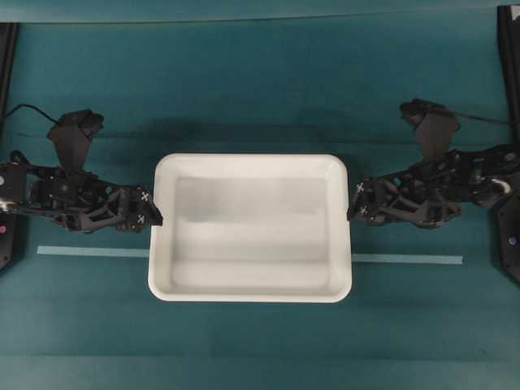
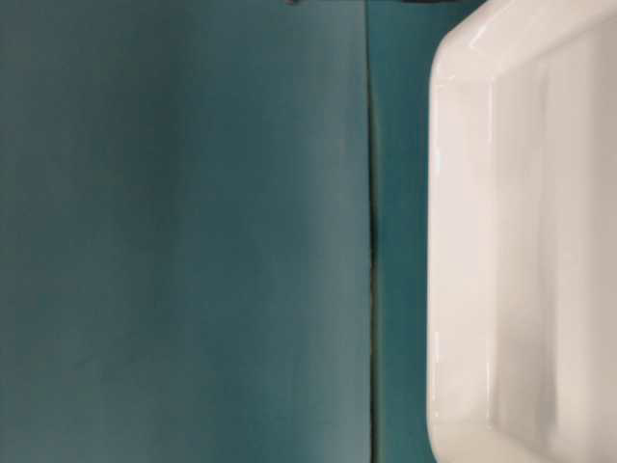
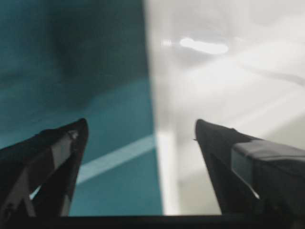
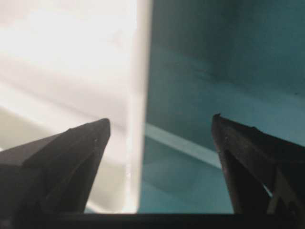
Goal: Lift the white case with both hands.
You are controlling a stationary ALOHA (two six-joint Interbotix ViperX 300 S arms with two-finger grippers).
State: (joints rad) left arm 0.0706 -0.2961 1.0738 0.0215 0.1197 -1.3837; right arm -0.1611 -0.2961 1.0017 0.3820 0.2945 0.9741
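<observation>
The white case [image 1: 252, 236] lies flat on the teal table in the middle of the overhead view, and nothing is in it. My left gripper [image 1: 151, 210] is at the case's left rim, my right gripper [image 1: 355, 201] at its right rim. In the left wrist view the left gripper [image 3: 140, 125] is open, one finger over the table and one over the case [image 3: 214, 86], with the rim running between them untouched. The right gripper [image 4: 161, 119] is open in the same way astride the case's [image 4: 71, 57] right rim. The table-level view shows only one side of the case [image 2: 521, 241].
A pale tape strip [image 1: 89, 251] runs across the table and passes under the case, coming out on the right. Black frame posts [image 1: 508, 65] stand at both side edges. A seam [image 2: 371, 241] crosses the teal mat.
</observation>
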